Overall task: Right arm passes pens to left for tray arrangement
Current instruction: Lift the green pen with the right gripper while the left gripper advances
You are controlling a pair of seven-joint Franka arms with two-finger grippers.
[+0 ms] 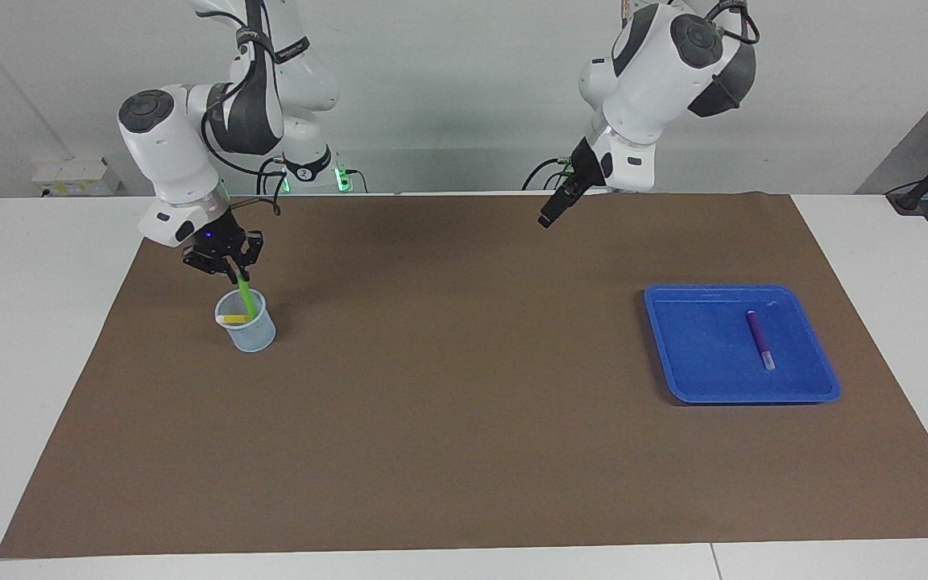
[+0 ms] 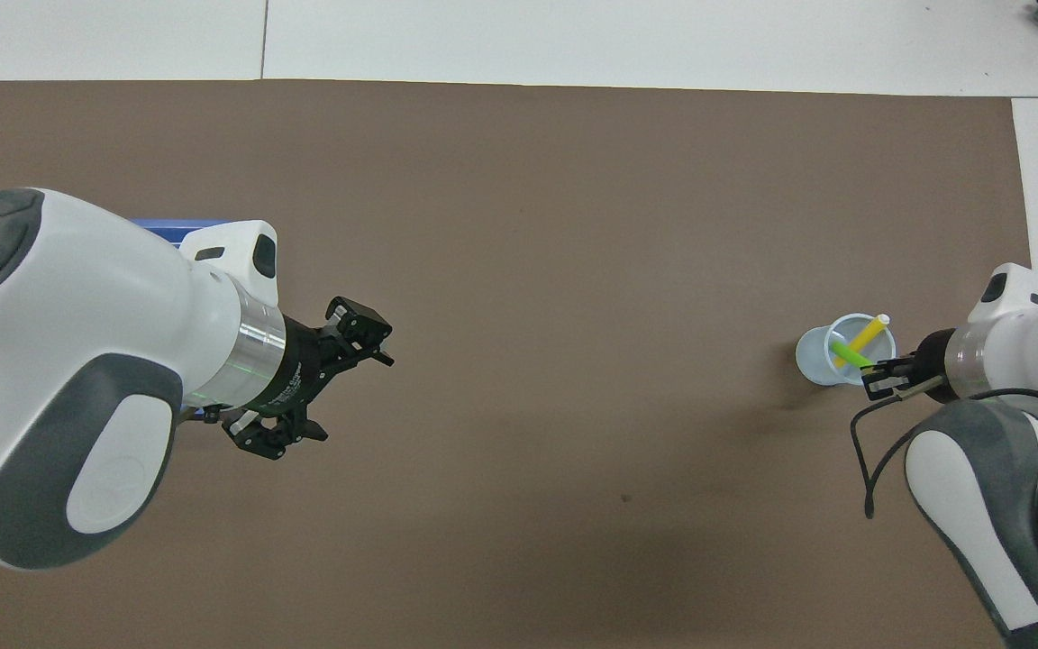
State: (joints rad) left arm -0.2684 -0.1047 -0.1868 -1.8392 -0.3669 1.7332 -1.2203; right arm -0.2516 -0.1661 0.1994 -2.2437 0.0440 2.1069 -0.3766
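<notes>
My right gripper is shut on the top of the green pen, whose lower end still dips into a translucent cup. The yellow pen leans inside that cup. From above, the green pen and yellow pen cross in the cup, with the right gripper at its rim. The purple pen lies in the blue tray at the left arm's end. My left gripper hangs open and empty, high over the mat beside the tray. In the facing view the left gripper is raised.
A brown mat covers the table, with white tabletop around it. From above, the left arm hides nearly all of the tray.
</notes>
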